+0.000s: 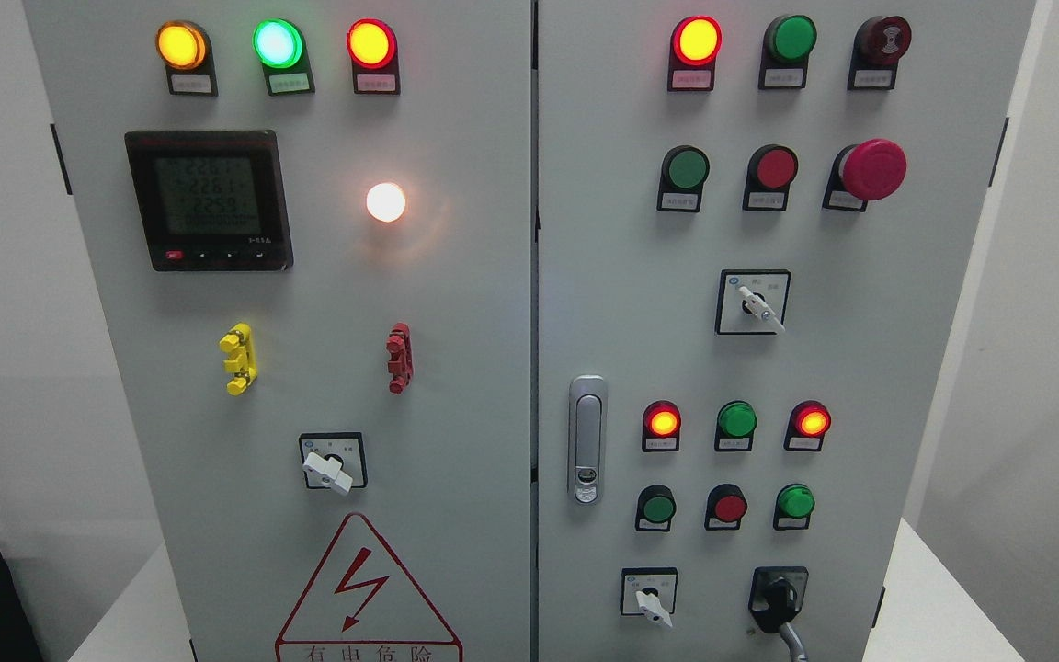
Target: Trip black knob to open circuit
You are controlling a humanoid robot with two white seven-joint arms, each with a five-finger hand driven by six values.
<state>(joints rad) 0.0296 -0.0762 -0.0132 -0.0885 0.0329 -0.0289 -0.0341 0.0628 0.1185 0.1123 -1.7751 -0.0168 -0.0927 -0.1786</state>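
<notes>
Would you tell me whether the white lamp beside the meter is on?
On: the white lamp glows brightly, casting light on the panel.

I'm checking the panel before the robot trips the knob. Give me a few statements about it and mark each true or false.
1. The black knob sits at the lower right of the right door. True.
2. A robot hand already grips that knob. False: no robot hand is in view.
3. The emergency stop is on the left door. False: it is at the upper right of the right door.
4. The white lamp beside the meter is lit. True.
5. The door handle stands along the right door's left edge. True.
</notes>
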